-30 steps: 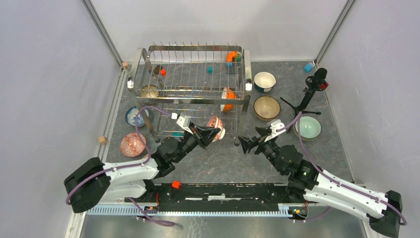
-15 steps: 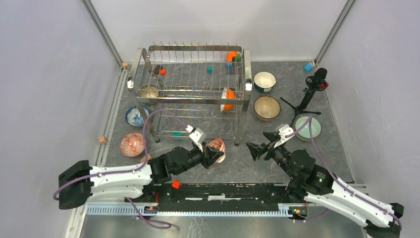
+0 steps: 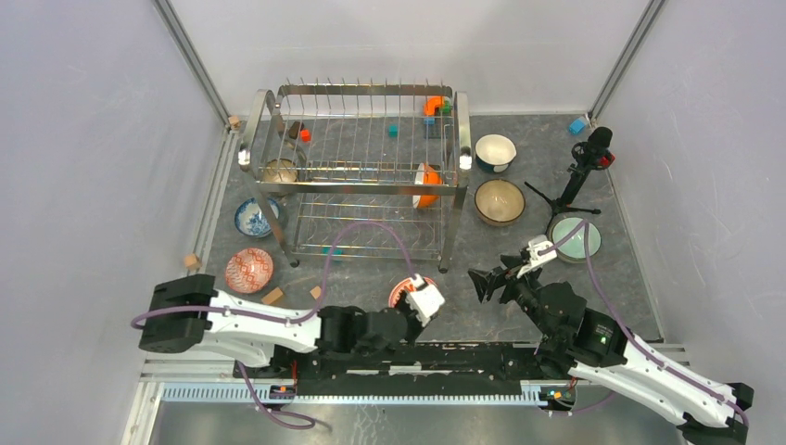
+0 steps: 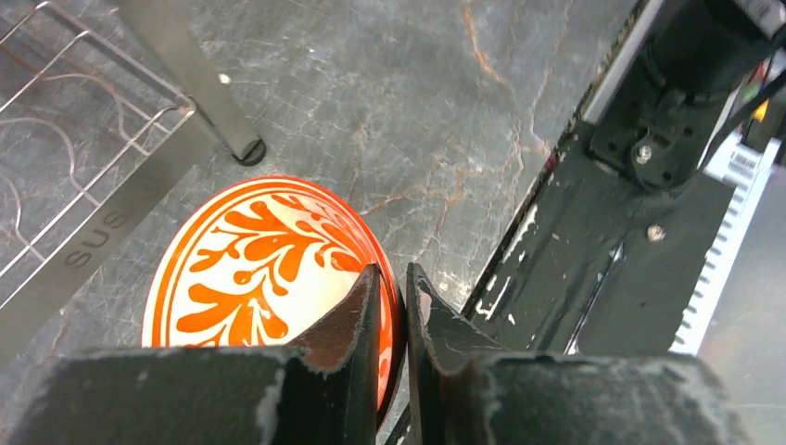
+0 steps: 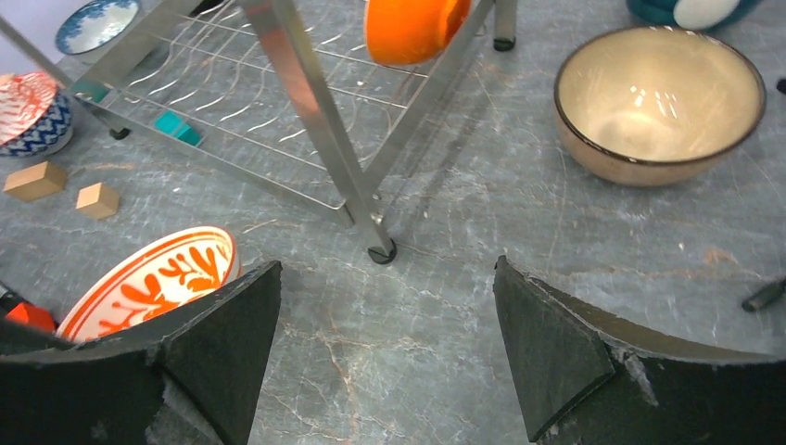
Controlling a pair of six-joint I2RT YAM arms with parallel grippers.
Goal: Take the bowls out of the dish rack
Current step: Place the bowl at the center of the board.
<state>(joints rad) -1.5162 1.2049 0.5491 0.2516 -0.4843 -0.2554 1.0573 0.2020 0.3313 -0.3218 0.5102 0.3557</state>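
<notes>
My left gripper (image 3: 408, 298) is shut on the rim of a white bowl with an orange-red leaf pattern (image 3: 399, 288), one finger inside and one outside. The bowl (image 4: 259, 264) hangs tilted, low over the table near its front edge, in front of the dish rack (image 3: 357, 190). An orange bowl (image 3: 426, 185) leans in the rack's right end, and a brownish bowl (image 3: 280, 171) sits at its left end. My right gripper (image 3: 487, 281) stands open to the right of the held bowl (image 5: 153, 278), with only bare table between its fingers (image 5: 241, 324).
On the table right of the rack are a teal-and-white bowl (image 3: 495, 151), a beige bowl (image 3: 500, 200) and a pale green bowl (image 3: 575, 238) beside a black stand (image 3: 584, 171). Left of the rack lie a blue-patterned bowl (image 3: 250, 216), a red-patterned bowl (image 3: 248, 270) and wooden blocks (image 3: 273, 296).
My left arm has drawn the orange-red patterned bowl away from the rack's front, down and toward the table's near edge. My right gripper has backed off slightly to the right, still open.
</notes>
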